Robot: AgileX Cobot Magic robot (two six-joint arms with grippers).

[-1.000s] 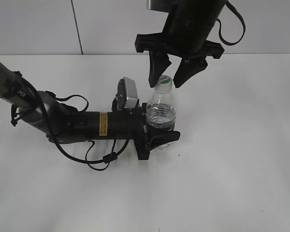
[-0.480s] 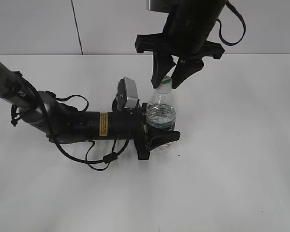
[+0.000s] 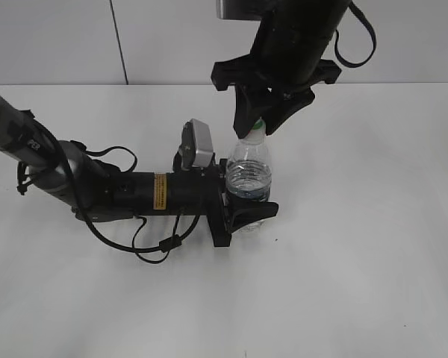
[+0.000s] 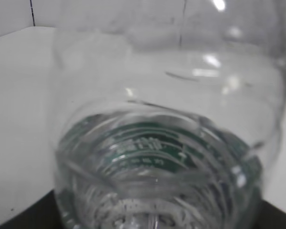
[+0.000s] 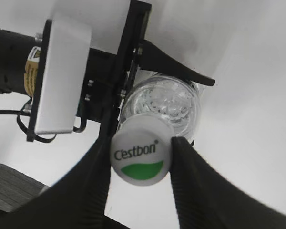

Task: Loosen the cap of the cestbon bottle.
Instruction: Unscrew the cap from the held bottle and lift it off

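Observation:
The cestbon bottle [image 3: 249,175] stands upright on the white table, clear and ribbed with a dark green label band. My left gripper [image 3: 243,209] lies low along the table and is shut on the bottle's lower body; the left wrist view is filled by the bottle [image 4: 167,157], its own fingers hidden. The white cap [image 5: 140,154] with a green patch and "Cestbon" lettering sits on the neck. My right gripper [image 3: 258,123] comes down from above and is shut on the cap, one finger pressing each side [image 5: 140,157].
The left arm [image 3: 97,190], its cables and its silver wrist camera [image 3: 200,145] lie across the table left of the bottle. A grey wall runs along the back edge of the table [image 3: 373,224].
My right gripper's fingers, open around the cap a second ago, have closed onto it. The bottle and the left arm have not moved.

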